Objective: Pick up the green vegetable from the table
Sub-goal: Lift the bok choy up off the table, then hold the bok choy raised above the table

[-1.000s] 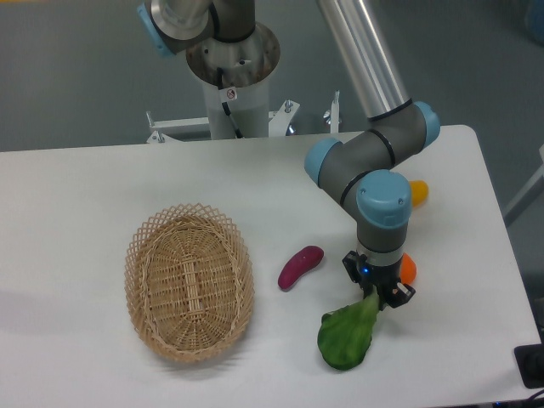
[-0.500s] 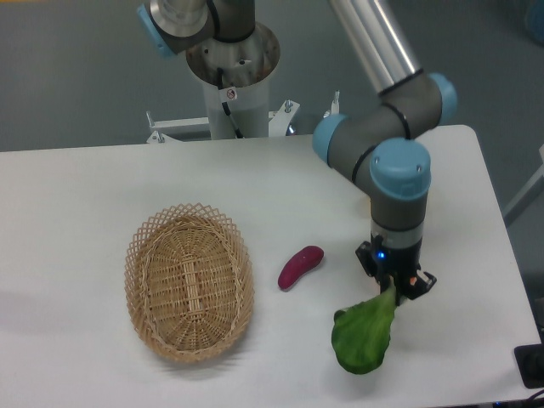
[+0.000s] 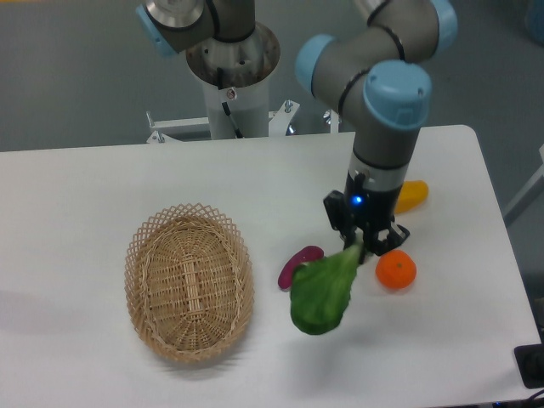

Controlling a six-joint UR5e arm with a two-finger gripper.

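Observation:
My gripper is shut on the pale stem of the green vegetable, a leafy bok choy toy. The vegetable hangs from the gripper, its dark leaf pointing down and to the left, lifted above the white table. Its leaf hides part of the purple eggplant-like piece, which lies on the table just left of the gripper.
A woven wicker basket stands on the table's left half. An orange fruit lies just right of the gripper, and a yellow piece lies behind the arm. The arm's base column stands at the back edge.
The gripper has risen and moved left and back with the green vegetable in it. The vegetable has left the table. The orange fruit is now uncovered.

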